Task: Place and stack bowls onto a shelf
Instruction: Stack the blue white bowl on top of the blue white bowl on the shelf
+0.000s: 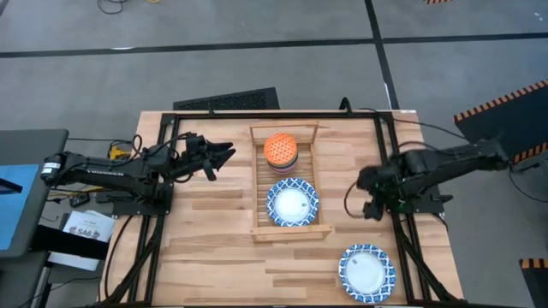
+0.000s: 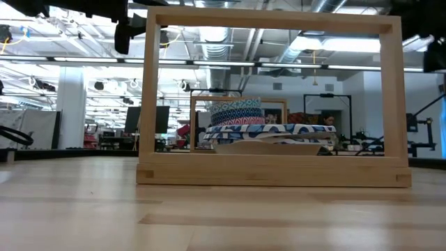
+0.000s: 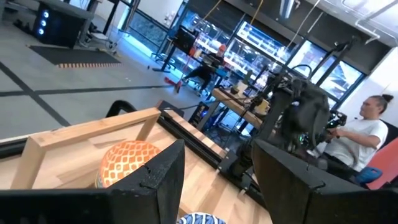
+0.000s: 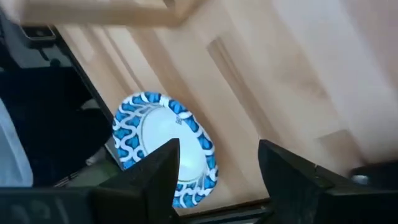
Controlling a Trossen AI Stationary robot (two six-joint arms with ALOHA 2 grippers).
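The light-wood slatted shelf [image 1: 259, 184] lies mid-table. At its far end stands a stack of small deep bowls, the orange one [image 1: 280, 150] on top. At its near end rest wide blue-and-white bowls [image 1: 292, 203], which the low view shows stacked [image 2: 275, 134]. Another wide bowl [image 1: 366, 269] sits alone on the table near the near right corner. My left gripper [image 1: 228, 154] hovers open to the left of the shelf's far end, pointing at the orange bowl [image 3: 127, 163]. My right gripper [image 1: 370, 204] is open above the table right of the shelf, looking down at the lone wide bowl [image 4: 163, 146].
A black metal frame [image 1: 387, 162] runs along the table's edges and holds both arm bases. The shelf's raised rails [image 3: 81, 134] and tall end frame [image 2: 272, 174] stand above the planks. A person [image 3: 367, 134] sits in the room beyond the table.
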